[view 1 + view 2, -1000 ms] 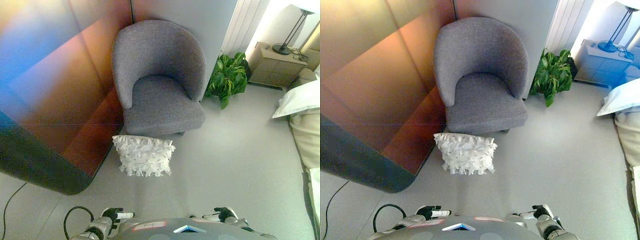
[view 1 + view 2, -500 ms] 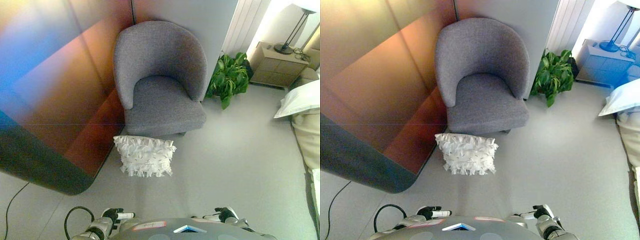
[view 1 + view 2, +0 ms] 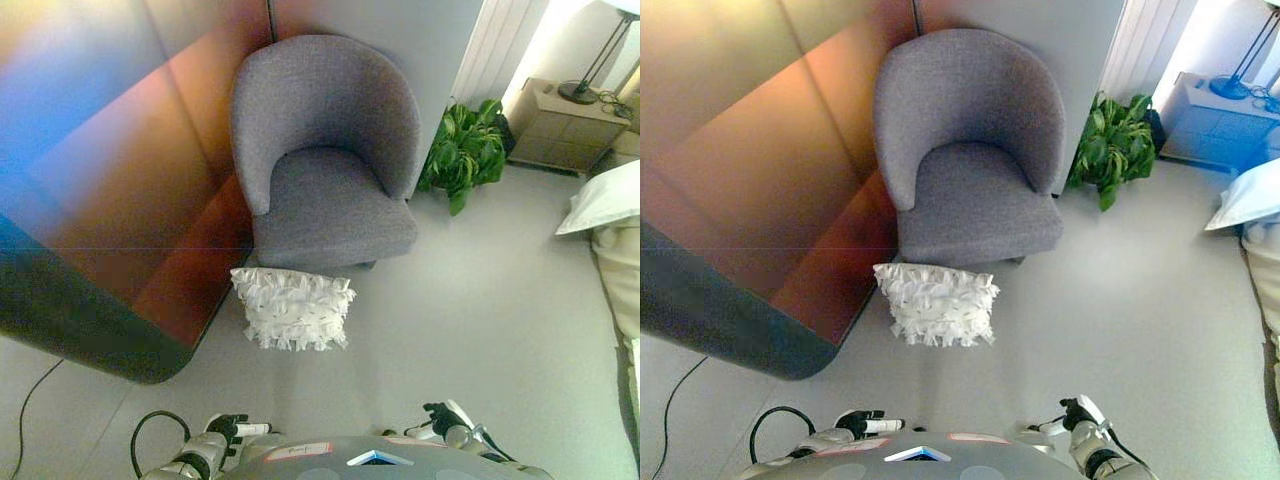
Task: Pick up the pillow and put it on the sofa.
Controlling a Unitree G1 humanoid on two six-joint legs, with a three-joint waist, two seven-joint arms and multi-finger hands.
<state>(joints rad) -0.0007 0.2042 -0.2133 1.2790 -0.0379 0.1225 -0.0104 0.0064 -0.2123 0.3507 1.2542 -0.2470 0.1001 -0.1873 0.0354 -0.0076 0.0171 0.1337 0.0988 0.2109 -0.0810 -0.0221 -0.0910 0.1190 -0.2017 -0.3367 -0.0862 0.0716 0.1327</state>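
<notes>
Pillow (image 3: 293, 308), white w/ ruffled fabric strips, is seen lying flat on the grey floor (image 3: 470, 300), just in front of the grey armchair (image 3: 325, 150) that serves as the sofa here; its far edge sits at or touching the chair's front base, exact contact can't be told. To the pillow's left a dark glossy panel (image 3: 110, 220) runs along the wall. A green pot plant (image 3: 465, 150) stands right of the chair, w/ a nightstand (image 3: 575, 125) and lamp (image 3: 595, 60) beyond, and a white bed pillow (image 3: 605, 198) at the right edge.

Left hand (image 3: 232, 430) is held low at the bottom of the view, well apart from the pillow, nothing in it; fingers appear spread open, though little of them is shown. Right hand (image 3: 1080, 415) is likewise low at bottom right, empty; whether its fingers are spread or curled can't be told.

Step in hand is judged to be the approach: nothing is grasped yet, chair seat is bare. Next move calls for closing in and bending down, both hands being brought to opp. sides of the pillow, then a lift up and fwd onto the seat. The pillow is soft, so a two-sided squeeze is prob. needed.
</notes>
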